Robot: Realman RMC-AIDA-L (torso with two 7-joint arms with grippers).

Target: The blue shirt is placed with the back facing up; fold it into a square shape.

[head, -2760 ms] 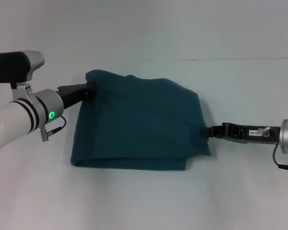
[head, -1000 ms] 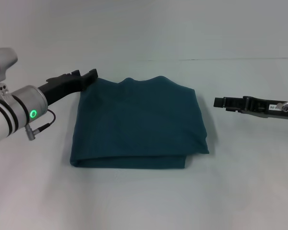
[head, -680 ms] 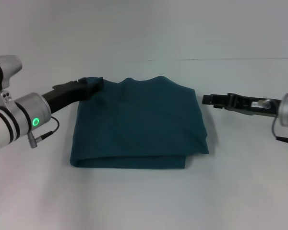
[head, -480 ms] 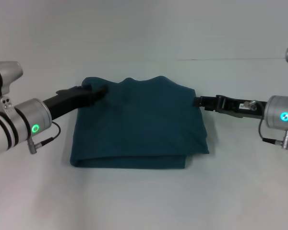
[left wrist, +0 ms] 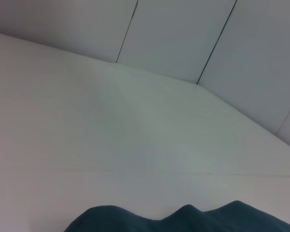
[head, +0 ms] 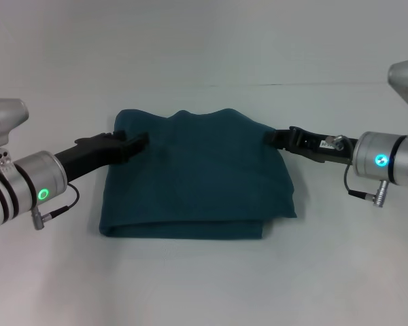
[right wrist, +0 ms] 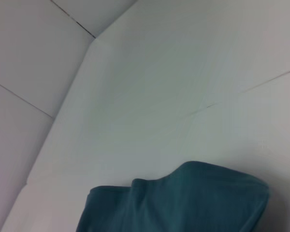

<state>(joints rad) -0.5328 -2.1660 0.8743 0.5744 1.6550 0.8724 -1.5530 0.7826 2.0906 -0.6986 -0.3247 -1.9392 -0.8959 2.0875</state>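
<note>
Both arms: silver-grey cyl. wrist housings w/ black bands. Left wrist LED ring green, right wrist LED cyan. Thin black cable loop w/ metal plug under each wrist. Left gripper (head: 132, 141) & right gripper (head: 277, 138): matte black.

Both arms are back in: left gripper (head: 137, 141) and right gripper (head: 275, 138) now meet the blue shirt's (head: 197, 176) far corners.
</note>
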